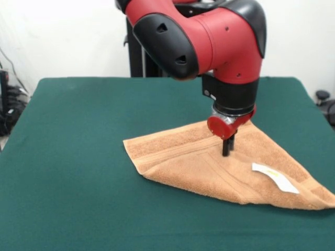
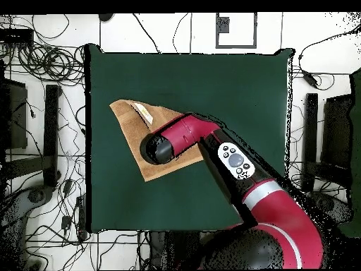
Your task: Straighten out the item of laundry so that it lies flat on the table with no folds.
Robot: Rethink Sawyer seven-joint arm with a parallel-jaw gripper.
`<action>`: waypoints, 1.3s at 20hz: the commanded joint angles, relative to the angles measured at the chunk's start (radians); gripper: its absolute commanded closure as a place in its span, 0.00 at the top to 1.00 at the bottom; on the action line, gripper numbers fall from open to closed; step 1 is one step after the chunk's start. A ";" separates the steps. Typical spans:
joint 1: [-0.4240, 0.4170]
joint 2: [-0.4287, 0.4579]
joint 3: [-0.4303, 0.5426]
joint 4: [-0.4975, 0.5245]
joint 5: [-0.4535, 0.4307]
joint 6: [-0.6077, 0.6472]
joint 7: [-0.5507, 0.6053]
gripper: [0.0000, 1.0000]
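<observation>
The orange-tan towel (image 1: pixel 193 167) lies on the green table (image 1: pixel 78 157), folded over into a rough triangle with a doubled edge along its near side. Its white label (image 1: pixel 275 178) faces up near the right corner. My gripper (image 1: pixel 227 151) points straight down on the middle of the towel, its tips on the cloth beside a woven band. The black fingers (image 1: pixel 225 146) stand close together, shut on the towel. In the overhead view the towel (image 2: pixel 130 134) lies left of the table's (image 2: pixel 233 92) centre, and the arm's wrist (image 2: pixel 158 148) hides the gripper.
The red arm (image 2: pixel 233 162) reaches across the table from the robot's side. Cables and stands (image 2: pixel 42 106) lie on the floor around the table. The towel's right corner (image 1: pixel 327 201) lies close to the table's edge in the front view.
</observation>
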 commanded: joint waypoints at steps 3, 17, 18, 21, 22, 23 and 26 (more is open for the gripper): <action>0.023 -0.019 0.070 -0.162 0.026 0.099 -0.321 0.00; 0.051 0.054 0.061 -0.295 -0.044 0.027 -0.380 0.00; 0.053 0.055 0.059 -0.293 -0.048 0.019 -0.374 0.00; 0.060 0.058 0.053 -0.295 -0.055 0.004 -0.361 0.00; 0.062 0.060 0.052 -0.296 -0.056 0.001 -0.358 0.00; 0.063 0.062 0.051 -0.297 -0.057 -0.002 -0.355 0.00; 0.059 0.068 0.057 -0.294 -0.050 -0.025 -0.340 1.00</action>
